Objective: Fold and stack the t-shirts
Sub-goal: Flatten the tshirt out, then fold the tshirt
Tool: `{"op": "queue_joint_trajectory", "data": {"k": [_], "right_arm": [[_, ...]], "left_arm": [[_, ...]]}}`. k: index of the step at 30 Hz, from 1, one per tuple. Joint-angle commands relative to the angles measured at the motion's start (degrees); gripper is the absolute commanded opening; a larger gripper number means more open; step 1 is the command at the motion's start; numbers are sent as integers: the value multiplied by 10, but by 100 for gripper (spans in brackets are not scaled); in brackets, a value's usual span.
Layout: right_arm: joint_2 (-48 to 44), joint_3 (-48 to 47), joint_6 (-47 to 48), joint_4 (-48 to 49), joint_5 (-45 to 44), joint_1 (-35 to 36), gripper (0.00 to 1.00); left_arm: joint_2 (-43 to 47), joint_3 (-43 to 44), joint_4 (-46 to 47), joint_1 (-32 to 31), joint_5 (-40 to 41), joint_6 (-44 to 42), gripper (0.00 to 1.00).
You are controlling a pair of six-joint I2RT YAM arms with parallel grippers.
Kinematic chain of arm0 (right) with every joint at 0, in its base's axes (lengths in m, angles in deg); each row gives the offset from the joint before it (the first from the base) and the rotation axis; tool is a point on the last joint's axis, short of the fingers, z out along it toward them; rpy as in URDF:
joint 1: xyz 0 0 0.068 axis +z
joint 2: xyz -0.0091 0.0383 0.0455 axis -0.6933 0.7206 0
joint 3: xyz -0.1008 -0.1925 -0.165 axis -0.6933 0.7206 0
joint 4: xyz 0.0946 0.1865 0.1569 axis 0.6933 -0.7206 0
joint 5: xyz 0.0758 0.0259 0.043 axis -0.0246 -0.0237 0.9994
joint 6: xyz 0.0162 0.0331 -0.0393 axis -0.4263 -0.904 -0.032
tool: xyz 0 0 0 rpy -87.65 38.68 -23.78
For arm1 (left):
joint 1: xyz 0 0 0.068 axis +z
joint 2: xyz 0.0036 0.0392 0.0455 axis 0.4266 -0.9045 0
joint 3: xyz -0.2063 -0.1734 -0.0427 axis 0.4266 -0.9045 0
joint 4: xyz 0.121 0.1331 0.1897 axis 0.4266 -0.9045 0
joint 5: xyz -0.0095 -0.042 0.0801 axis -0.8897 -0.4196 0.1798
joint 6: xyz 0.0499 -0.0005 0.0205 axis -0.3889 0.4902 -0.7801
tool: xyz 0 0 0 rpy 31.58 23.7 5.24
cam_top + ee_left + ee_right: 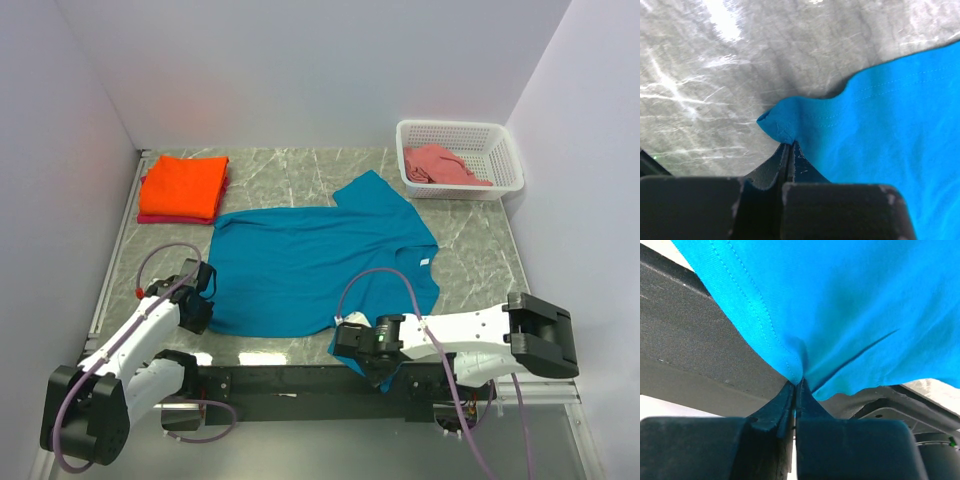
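The left claw (789, 146) and right claw (797, 383) are gripping the near edge of the teal-blue cloth t-shirt (310, 265), seemingly starting a fold; next needs an even lift.

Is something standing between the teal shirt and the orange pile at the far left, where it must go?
Nothing visible does. Both the left gripper and the right gripper are shut on the near edge of the teal t-shirt; only bare table lies between it and the orange t-shirt. The basket stands at the far right, aside.
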Motion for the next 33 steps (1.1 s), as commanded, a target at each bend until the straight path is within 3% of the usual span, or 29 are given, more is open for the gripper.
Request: {"op": "queue_joint_trajectory", "data": {"k": [1,10,17,25,33], "right_arm": [[-10,19,-44,-5,5,10,0],[-155,18,-90,-74,42,9,0],[-155,-4,-76,-82,-2,-4,0],[-185,-53,-1,-111,-74,-184,0],[-157,-132,75,-98,-162,-290,0]], "left_arm": [[20,20,-33,3,4,16,1],[76,51,-98,2,-4,75,1],[90,75,-125,3,18,80,1],[55,92,-83,3,29,62,1],[1,123,3,3,25,32,1]]}}
